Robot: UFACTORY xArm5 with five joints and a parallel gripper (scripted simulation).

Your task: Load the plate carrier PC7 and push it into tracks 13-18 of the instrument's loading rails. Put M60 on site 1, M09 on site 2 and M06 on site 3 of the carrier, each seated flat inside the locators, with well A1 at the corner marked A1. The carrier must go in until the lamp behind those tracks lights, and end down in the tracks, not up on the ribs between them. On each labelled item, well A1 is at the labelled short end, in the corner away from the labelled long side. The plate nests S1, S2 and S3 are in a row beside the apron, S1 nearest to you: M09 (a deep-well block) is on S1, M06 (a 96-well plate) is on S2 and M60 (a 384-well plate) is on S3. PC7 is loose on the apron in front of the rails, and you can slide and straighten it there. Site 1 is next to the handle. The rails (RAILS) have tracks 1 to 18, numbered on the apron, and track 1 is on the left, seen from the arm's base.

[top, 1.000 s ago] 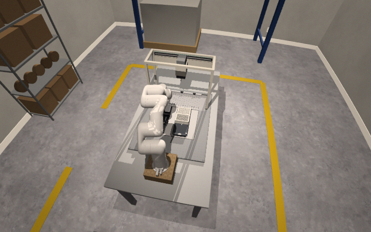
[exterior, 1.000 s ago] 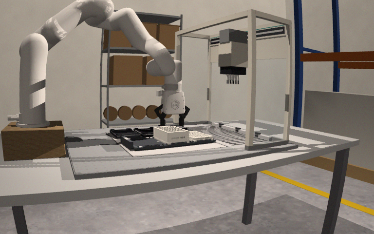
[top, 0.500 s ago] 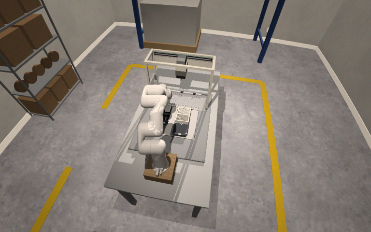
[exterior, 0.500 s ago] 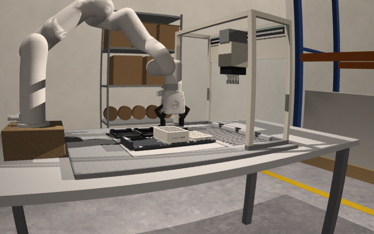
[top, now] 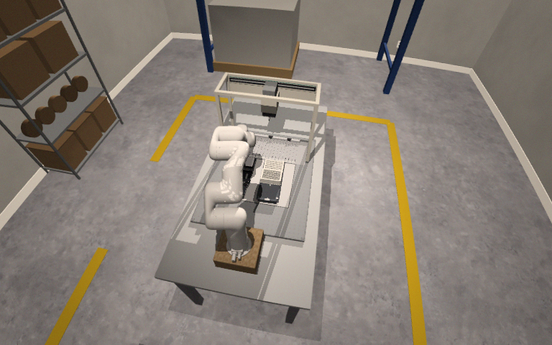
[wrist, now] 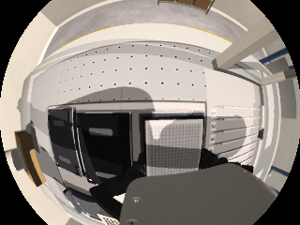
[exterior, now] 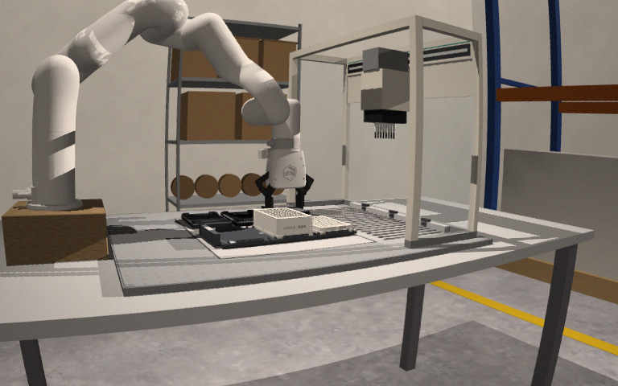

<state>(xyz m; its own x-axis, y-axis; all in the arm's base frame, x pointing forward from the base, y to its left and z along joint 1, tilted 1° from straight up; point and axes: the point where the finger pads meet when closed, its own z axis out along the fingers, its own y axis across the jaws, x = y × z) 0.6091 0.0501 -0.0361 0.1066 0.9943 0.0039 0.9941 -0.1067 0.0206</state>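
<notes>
My gripper (exterior: 284, 199) reaches down to nest S3, at the far end of the nest row, and is shut on M60 (wrist: 172, 144), a finely gridded 384-well plate that still sits low at the nest. In the exterior view the deep-well block hides M60. The black carrier PC7 (exterior: 273, 238) lies on the white apron (top: 272, 180). The tall white block M09 (exterior: 282, 221) sits on its site 2 and the flat plate M06 (exterior: 331, 222) on site 3. Site 1 (top: 268, 192), by the handle, is bare and dark.
Nests S1 (wrist: 60, 138) and S2 (wrist: 103, 141) are black and empty. The ribbed rails (exterior: 373, 218) lie beyond the carrier, under the cream instrument frame (exterior: 414, 136) with its pipetting head (exterior: 385, 91). The arm's wooden base block (exterior: 54, 229) stands at the table's left.
</notes>
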